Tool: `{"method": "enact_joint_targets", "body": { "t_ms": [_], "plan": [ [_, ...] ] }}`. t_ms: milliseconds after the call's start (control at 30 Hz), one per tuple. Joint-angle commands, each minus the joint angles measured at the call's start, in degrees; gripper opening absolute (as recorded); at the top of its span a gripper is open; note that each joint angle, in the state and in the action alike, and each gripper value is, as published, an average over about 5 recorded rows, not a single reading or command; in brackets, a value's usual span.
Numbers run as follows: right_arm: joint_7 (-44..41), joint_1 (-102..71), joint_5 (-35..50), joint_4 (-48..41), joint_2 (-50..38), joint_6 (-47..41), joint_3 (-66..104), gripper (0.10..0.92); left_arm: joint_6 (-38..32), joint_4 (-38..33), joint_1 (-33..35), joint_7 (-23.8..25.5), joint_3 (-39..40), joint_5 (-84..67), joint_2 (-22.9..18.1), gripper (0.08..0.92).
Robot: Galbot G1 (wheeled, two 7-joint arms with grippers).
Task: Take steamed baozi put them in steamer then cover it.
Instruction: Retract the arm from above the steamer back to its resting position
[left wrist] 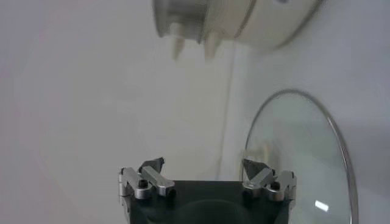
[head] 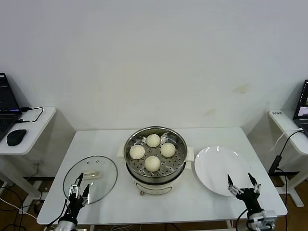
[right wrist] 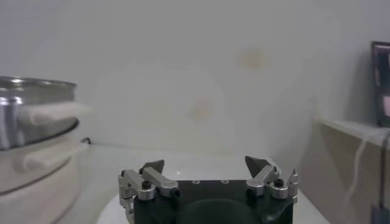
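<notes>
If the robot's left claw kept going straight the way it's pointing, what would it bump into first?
Probably the steamer. The left gripper is open and aims across the table at the steamer's white base. The glass lid lies well below that line, so the fingertips should pass over it; depth is hard to judge.

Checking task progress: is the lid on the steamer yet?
No. The glass lid lies flat on the table left of the open steamer.

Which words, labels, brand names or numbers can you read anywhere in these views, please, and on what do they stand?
None can be read.
The open laptop at the left edge shows a lit screen, too small to read.
The round stainless-steel steamer, flat white plate and glass lid show no lettering.
</notes>
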Motion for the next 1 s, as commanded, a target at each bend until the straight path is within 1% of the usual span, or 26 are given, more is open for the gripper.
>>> {"method": "enact_joint_targets", "body": {
  "t_ms": [33, 267, 633, 800, 1000],
  "plan": [
    [1.3, -2.2, -1.1, 0.0, 2.3, -0.7, 2.1, 0.823, 0.8, 8.1, -7.6, -0.5, 1.1, 7.6, 1.0, 0.823],
    [1.2, -2.7, -1.5, 0.0, 2.9, -0.7, 2.3, 0.823, 0.5, 11.6, -12.1, -0.5, 1.7, 7.5, 1.8, 0.823],
    [0.7, -3.9, -2.6, 0.0, 3.5, -1.0, 2.6, 0.823, 0.1, 16.3, -17.3, 0.2, 3.0, 7.4, 2.6, 0.823],
    [0.5, -4.0, -3.0, -0.1, 3.7, -0.9, 2.4, 0.823, -0.5, 17.6, -18.8, 0.5, 3.3, 6.3, 3.2, 0.823],
    [0.1, -4.3, -3.8, 0.3, 3.7, -1.0, 2.2, 0.823, -1.5, 19.4, -19.8, 0.2, 3.6, 4.8, 2.7, 0.823]
  ]
}}
